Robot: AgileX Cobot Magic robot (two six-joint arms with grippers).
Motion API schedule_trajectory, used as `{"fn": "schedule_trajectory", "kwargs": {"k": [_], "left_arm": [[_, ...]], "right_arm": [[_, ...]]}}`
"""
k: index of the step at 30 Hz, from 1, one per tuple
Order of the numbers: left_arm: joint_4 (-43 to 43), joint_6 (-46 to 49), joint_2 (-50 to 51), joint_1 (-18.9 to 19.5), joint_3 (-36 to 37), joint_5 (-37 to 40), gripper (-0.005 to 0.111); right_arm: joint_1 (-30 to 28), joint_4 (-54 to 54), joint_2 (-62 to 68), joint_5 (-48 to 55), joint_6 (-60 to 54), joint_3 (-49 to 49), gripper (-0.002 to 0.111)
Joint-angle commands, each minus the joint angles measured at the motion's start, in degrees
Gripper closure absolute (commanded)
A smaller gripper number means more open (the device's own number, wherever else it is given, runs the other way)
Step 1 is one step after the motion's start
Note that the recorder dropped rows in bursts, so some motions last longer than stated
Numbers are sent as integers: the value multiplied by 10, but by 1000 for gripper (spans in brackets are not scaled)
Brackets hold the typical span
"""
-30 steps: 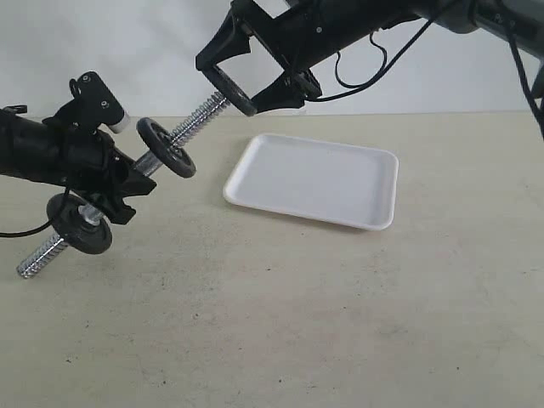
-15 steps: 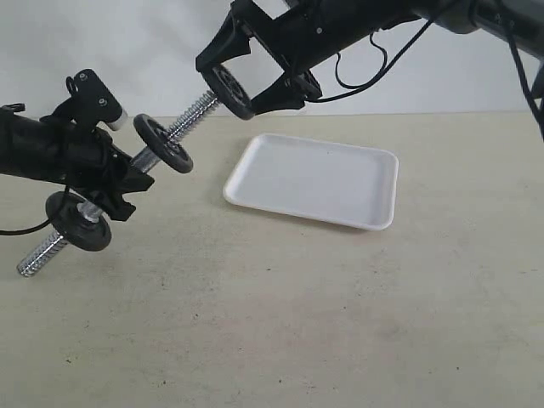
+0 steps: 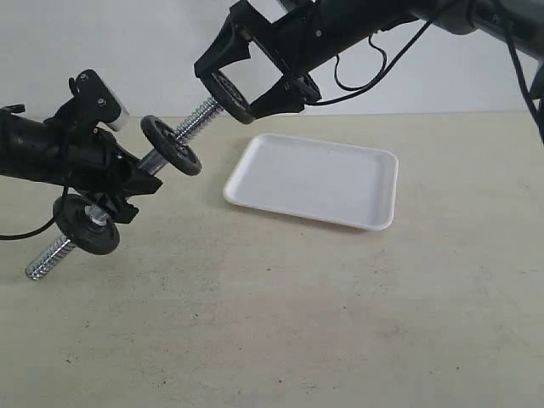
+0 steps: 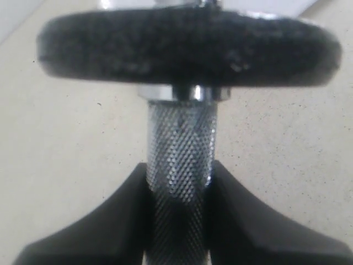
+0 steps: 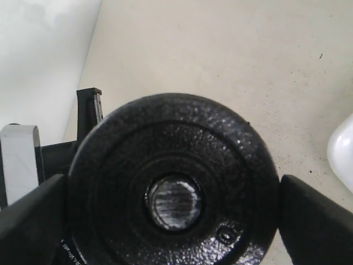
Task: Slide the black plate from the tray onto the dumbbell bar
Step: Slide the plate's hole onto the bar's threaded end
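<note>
My right gripper [image 3: 228,88] is shut on the black plate [image 3: 233,100], held on edge in the air over the table. In the right wrist view the plate [image 5: 220,160] fills the frame between both fingers [image 5: 317,223], and the threaded tip of the dumbbell bar [image 5: 174,201] shows inside its centre hole. The chrome bar [image 3: 194,125] slants up to the right, and my left gripper [image 3: 127,182] is shut on its knurled middle [image 4: 179,149]. Two other black discs [image 3: 171,145] [image 3: 85,223] sit on the bar. The white tray [image 3: 316,178] lies bare.
The tray lies right of centre on the beige table [image 3: 280,323]. A pale wall [image 3: 127,42] stands behind. Black cables [image 3: 357,72] hang from the right arm above the tray.
The left arm and the bar have shifted slightly to the right. The right gripper with the plate has dipped a little at the bar's upper end.
</note>
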Motion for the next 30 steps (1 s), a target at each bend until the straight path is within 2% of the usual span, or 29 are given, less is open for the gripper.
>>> {"fn": "schedule_trajectory", "kwargs": {"k": [1,16,22,30], "left_arm": [[-62,3,-37,-4,-15,63,102],[-62,3,-37,-4,-15,69,102],[-76,3,-37,-4,-15,69,102],[-76,3,-37,-4,-15,69,102]], "right_arm": [[21,30,-18,-12,-19,-8,108],[54,22,-18,-12,-44,-8,108],[79,-24,-18,-12,-48,-8,108],[78,-38,-18,-12,-55,-8,108]]}}
